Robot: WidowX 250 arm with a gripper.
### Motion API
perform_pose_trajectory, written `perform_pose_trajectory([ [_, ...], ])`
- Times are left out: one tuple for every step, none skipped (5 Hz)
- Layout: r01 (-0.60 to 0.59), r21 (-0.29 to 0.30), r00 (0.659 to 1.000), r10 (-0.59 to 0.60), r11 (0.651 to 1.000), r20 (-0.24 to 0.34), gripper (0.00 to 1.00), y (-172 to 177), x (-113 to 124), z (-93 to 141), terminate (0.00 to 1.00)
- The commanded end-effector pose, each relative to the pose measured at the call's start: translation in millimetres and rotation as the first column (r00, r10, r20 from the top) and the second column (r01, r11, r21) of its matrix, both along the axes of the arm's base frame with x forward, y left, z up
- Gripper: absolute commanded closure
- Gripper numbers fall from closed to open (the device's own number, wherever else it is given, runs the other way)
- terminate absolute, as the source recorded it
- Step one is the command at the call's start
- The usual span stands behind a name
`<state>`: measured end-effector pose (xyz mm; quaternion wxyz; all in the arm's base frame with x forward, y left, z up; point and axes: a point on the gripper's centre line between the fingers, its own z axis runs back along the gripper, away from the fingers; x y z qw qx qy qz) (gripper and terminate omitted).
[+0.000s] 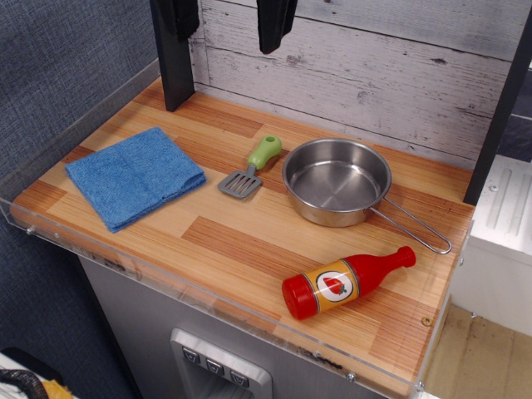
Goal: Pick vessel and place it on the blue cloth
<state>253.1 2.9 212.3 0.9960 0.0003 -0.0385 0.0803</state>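
A red bottle (345, 284) lies on its side at the front of the wooden counter (249, 241). It has a yellow label with a red chili on it. Its thin cap end points to the right. It is far below the pincer (275, 23) in the picture and a bit to the right of it.

Behind the bottle sits the shiny round pan (337, 181). It is right side up, and nothing is in it. Its long wire handle reaches to the right and toward the front. The pan is below the pincer and a little right of it, not touching it.

Just left of the pan lies a small spatula (252, 167) with a green handle and a gray blade.

The blue cloth (135, 175) lies folded flat, below the pincer and a little to the left of it, and well apart from the pan.

At the back, the dark pincer hangs high at the top edge. Only its lower part shows, so I cannot tell if it is apart or together. It holds nothing.
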Motion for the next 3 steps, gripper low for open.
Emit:
perform_pose_trajectory([
  [0.000, 0.000, 1.000, 0.000, 1.000, 0.000, 0.00, 0.0, 0.0, 0.0, 0.00],
  [0.043, -0.023, 0.996, -0.041, 0.999, 0.080, 0.00, -7.6, 30.0, 2.2, 0.00],
  [0.068, -0.006, 0.992, -0.067, 0.998, 0.105, 0.00, -8.4, 53.1, 8.2, 0.00],
])
